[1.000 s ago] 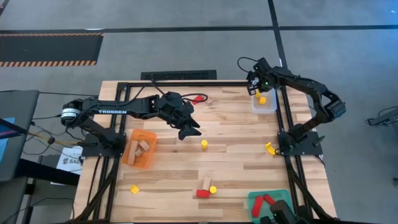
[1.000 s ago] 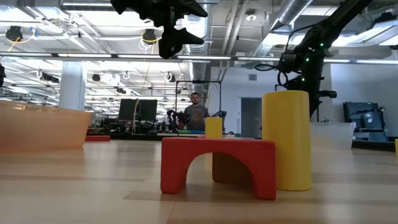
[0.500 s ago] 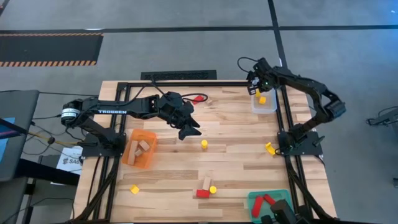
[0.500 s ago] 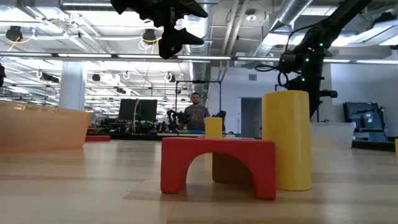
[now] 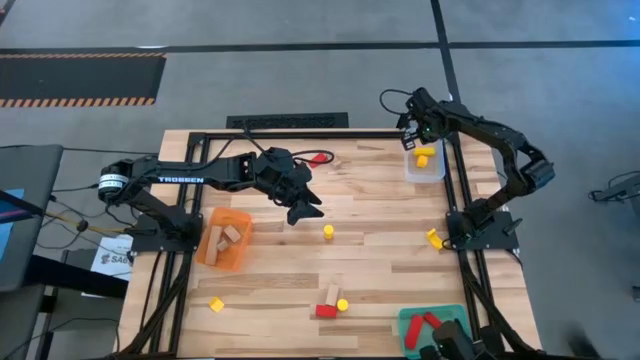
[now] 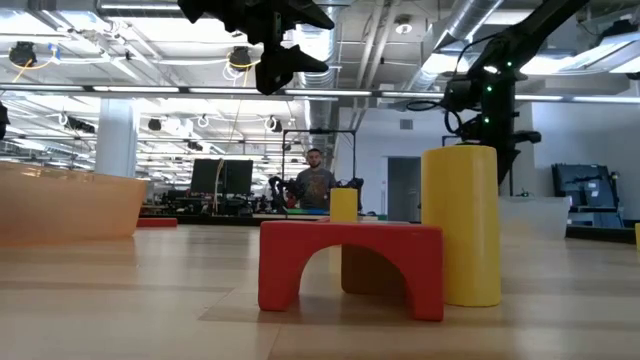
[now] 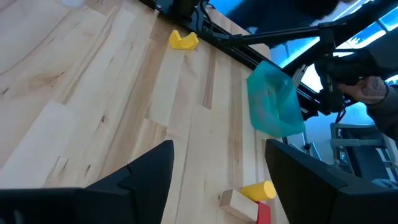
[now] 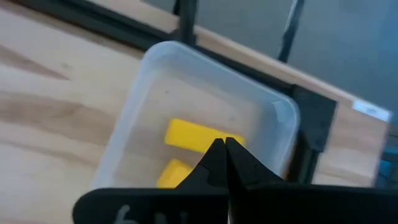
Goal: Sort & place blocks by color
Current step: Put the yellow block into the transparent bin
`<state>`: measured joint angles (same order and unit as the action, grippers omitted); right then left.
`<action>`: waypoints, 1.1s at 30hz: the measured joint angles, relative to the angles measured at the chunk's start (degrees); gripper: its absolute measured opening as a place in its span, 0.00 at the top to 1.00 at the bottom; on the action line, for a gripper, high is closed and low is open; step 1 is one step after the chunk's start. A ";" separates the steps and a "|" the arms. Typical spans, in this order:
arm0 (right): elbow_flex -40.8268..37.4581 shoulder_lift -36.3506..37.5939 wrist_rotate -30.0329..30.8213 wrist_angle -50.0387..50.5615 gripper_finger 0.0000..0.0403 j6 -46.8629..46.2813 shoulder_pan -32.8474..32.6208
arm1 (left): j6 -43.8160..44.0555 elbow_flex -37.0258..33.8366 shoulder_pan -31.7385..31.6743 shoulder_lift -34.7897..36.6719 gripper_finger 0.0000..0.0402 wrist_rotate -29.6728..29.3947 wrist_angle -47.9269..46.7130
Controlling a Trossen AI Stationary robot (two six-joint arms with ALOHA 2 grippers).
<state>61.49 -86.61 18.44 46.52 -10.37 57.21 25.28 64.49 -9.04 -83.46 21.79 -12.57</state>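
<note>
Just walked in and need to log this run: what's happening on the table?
Two arms are sorting blocks by colour. The right end effector hangs shut and empty above the clear tray, which holds yellow blocks. The left end effector hovers open over mid-table, holding nothing. Wooden blocks lie in the orange tray, red ones in the green tray. Several blocks remain loose, including a yellow cylinder.

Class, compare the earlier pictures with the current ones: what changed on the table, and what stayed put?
The right pincer, shut and empty, lifted slightly above the clear tray, which holds yellow blocks. The left pincer, open over the table's middle, stayed put, as did the loose blocks.
</note>
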 joint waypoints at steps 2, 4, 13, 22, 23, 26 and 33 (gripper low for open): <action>0.03 0.02 -2.40 -0.01 1.00 0.15 -0.75 | -0.03 0.01 0.00 0.00 0.40 -0.01 0.00; 0.03 0.06 -5.22 0.20 0.99 0.22 -2.17 | -0.61 0.00 0.00 0.00 0.40 -0.05 0.01; 0.07 5.06 -8.14 6.01 0.99 -1.51 -15.30 | -3.35 0.00 0.00 0.00 0.40 -0.16 -2.75; 0.12 15.40 -8.26 8.40 0.97 -9.45 -36.52 | -21.13 -0.04 6.53 -0.07 0.40 -8.44 -9.58; 0.12 16.24 -8.28 8.88 0.98 -10.48 -38.73 | -22.24 -0.04 7.46 -0.07 0.40 -10.03 -9.42; 0.12 18.54 -8.27 9.59 0.98 -13.91 -44.60 | -24.77 -0.04 9.63 -0.07 0.40 -14.15 -8.91; 0.12 22.53 -8.09 9.66 0.95 -19.20 -57.30 | -26.00 -0.04 11.32 -2.75 0.40 -18.20 -7.82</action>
<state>61.60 -64.08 10.36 56.18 -29.58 -0.09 -0.72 64.45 2.28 -86.21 3.59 -20.39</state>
